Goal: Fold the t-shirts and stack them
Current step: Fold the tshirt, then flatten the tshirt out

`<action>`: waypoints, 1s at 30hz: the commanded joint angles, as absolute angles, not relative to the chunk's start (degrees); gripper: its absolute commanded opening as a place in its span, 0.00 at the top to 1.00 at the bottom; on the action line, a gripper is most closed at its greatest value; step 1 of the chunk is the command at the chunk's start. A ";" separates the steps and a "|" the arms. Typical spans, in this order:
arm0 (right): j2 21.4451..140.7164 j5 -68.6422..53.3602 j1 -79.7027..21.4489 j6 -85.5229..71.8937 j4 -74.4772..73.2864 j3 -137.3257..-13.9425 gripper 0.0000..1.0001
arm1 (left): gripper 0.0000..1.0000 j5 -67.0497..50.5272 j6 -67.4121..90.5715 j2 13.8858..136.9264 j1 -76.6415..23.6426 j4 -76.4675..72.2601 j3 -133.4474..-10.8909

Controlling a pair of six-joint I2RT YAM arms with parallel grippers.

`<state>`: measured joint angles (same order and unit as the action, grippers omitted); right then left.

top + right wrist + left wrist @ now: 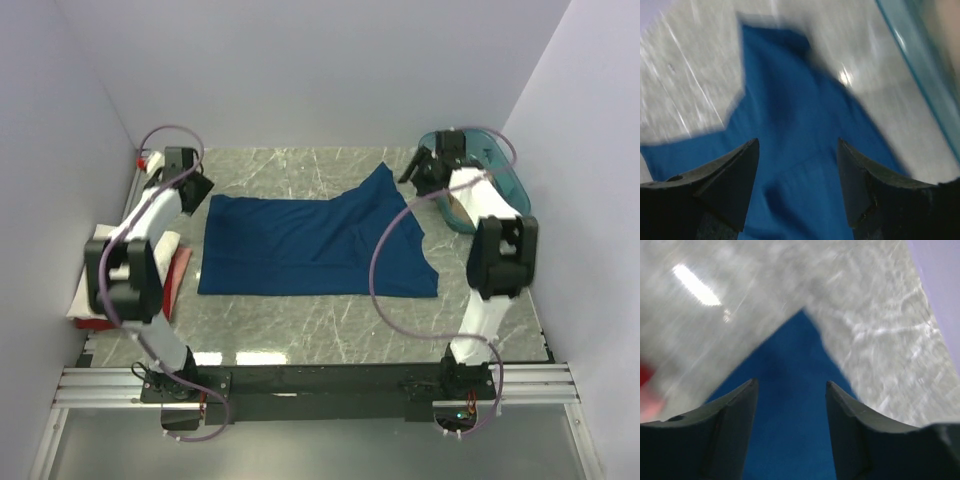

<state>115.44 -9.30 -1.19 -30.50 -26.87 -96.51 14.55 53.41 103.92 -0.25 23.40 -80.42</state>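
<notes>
Lying spread flat on a grey marbled table (300, 335), a dark blue t-shirt (300, 250) sits between two robot grippers. The left gripper (195, 190) hangs over the shirt's far left corner. Its jaws stand apart with nothing between them, and its wrist view shows the blue corner of cloth below the fingertips, tapering to a point just beyond them. The right gripper (420, 170) hangs over the sleeve that points toward the far edge, jaws also apart and empty, blue cloth filling the space beneath them. A teal see-through tub (505, 175) stands just right of the right jaws. Pale cloth (168, 243) lies on the near side of the left jaws.
</notes>
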 commanded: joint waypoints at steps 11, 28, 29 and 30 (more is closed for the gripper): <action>67.78 -3.79 -0.53 -41.66 -21.71 -45.81 0.33 | 0.43 18.63 67.15 68.83 -2.46 25.31 -40.19; 53.69 1.94 1.21 -45.88 -20.93 -24.70 0.35 | 0.44 18.98 70.40 56.78 -4.39 28.13 -28.57; 54.57 2.02 1.40 -45.88 -20.40 -24.61 0.35 | 0.44 18.55 70.49 57.04 -4.48 27.78 -27.96; 56.06 2.02 1.67 -45.88 -19.96 -24.61 0.35 | 0.44 18.37 70.92 57.13 -4.48 27.43 -27.78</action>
